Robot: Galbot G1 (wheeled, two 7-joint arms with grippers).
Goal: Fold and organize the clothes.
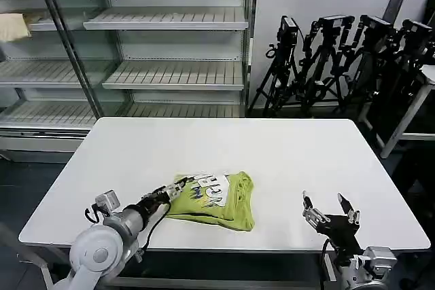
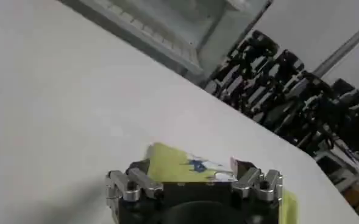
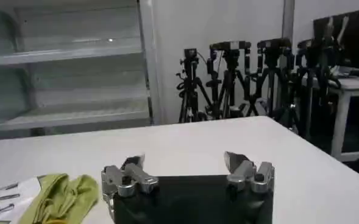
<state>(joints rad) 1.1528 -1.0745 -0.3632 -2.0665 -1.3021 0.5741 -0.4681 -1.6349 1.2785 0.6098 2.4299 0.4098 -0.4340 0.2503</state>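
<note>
The clothes are one yellow-green T-shirt (image 1: 221, 200), folded into a compact bundle near the front middle of the white table (image 1: 272, 154). A white patch with blue print faces up on it. My left gripper (image 1: 178, 187) is at the bundle's left edge, open. In the left wrist view the shirt (image 2: 167, 161) lies just ahead of and between the spread fingers of the left gripper (image 2: 191, 169). My right gripper (image 1: 331, 208) hovers open over the front right of the table, apart from the shirt. In its wrist view the right gripper (image 3: 184, 161) holds nothing, and the shirt (image 3: 60, 195) lies off to one side.
An open shelving unit (image 1: 170, 45) stands behind the table, with a pale cream cloth (image 1: 12, 26) on a shelf at the far left. Black tripods (image 1: 340, 59) crowd the back right beside another white table (image 1: 425, 76). Bare tabletop stretches behind and to the right of the shirt.
</note>
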